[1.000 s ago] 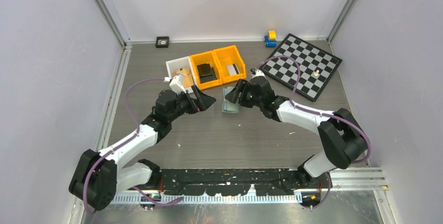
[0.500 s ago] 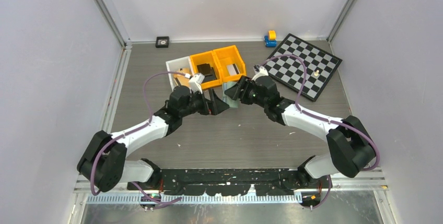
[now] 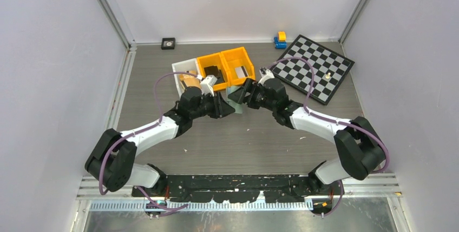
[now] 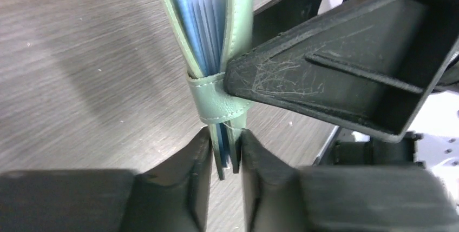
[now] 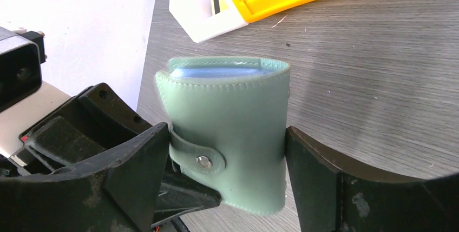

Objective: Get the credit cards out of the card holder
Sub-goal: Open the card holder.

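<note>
The grey table (image 3: 243,145) is carrying everything except the card holder. In its far right corner a black-and-white checkerboard (image 3: 314,67) is lying. To the left of it two orange bins (image 3: 224,61) are sitting side by side, and a white bin (image 3: 178,70) is touching the left one.

Both arms are reaching inward, and their tips are meeting just in front of the bins. The right tool (image 5: 227,151) is grasping the card holder (image 5: 233,113) across its width, with one finger touching each side edge. The left tool (image 4: 224,156) is clenching on the lower edge of the same holder, and its two fingers are pressing the green cover and the sleeves between them.

The card holder is being held upright in the air between the two tools, near the orange bins. It is not touching the table. Its top is gaping a little, so the blue sleeves (image 4: 203,21) are showing inside. A green strap (image 4: 214,99) is wrapping around the holder, and a small metal snap button (image 5: 204,161) is keeping it fastened.
</note>
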